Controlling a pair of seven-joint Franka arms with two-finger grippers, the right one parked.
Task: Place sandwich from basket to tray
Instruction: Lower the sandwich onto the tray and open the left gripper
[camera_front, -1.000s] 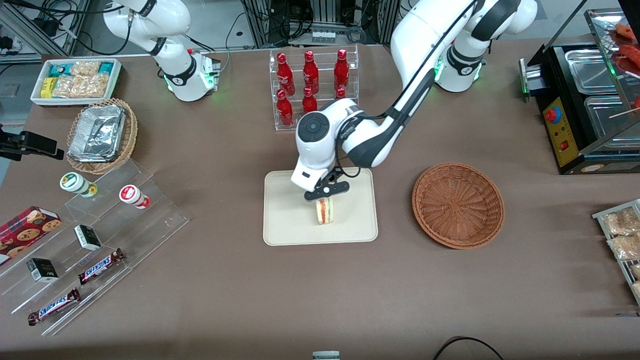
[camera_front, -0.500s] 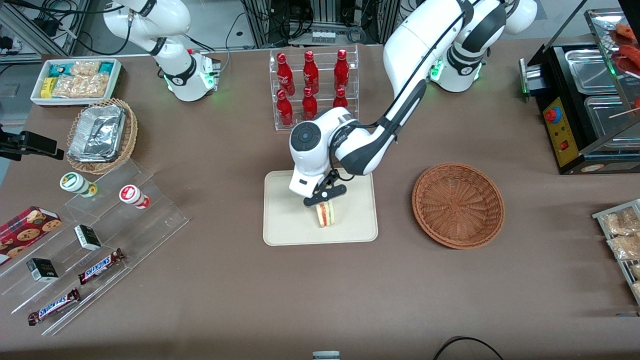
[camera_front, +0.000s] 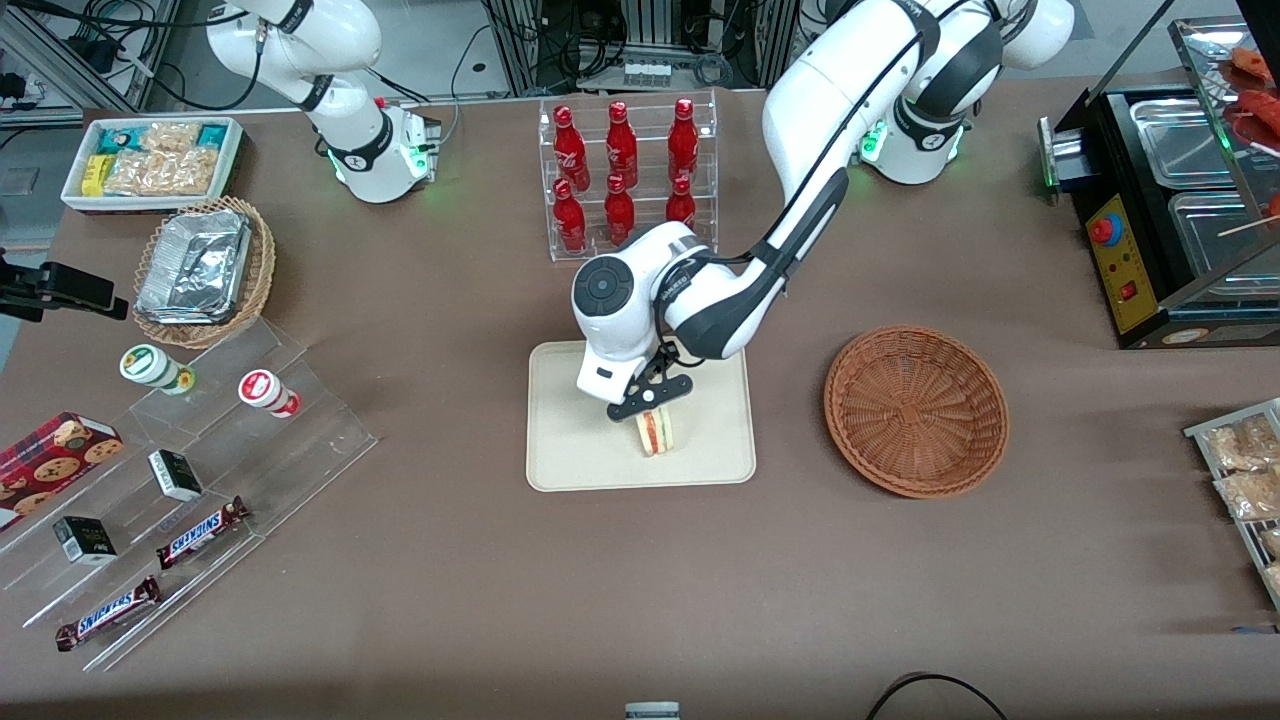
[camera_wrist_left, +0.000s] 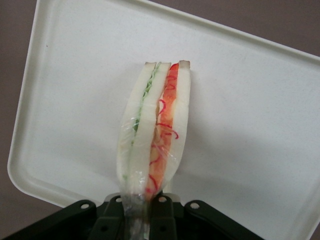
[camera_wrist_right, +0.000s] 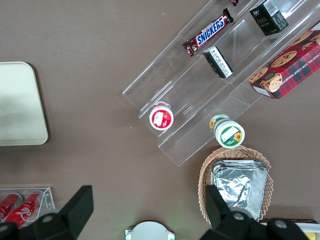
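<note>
Sandwich (camera_front: 655, 432): upright on its edge over the tray (camera_front: 570, 440), red and green filling showing (clear-wrapped).
Pincer (camera_front: 650, 403): clenched on the sandwich's narrow end.
Basket (camera_front: 916, 408): on the bench, beside the tray toward the working arm's end.

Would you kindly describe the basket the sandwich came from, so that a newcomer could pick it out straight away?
Start at the cream tray in the middle of the table, where the gripper holds the sandwich upright. Beside the tray, toward the working arm's end, sits the basket. It is round, reddish-brown wicker and holds nothing, unlike the lighter tan basket filled with foil containers.
</note>
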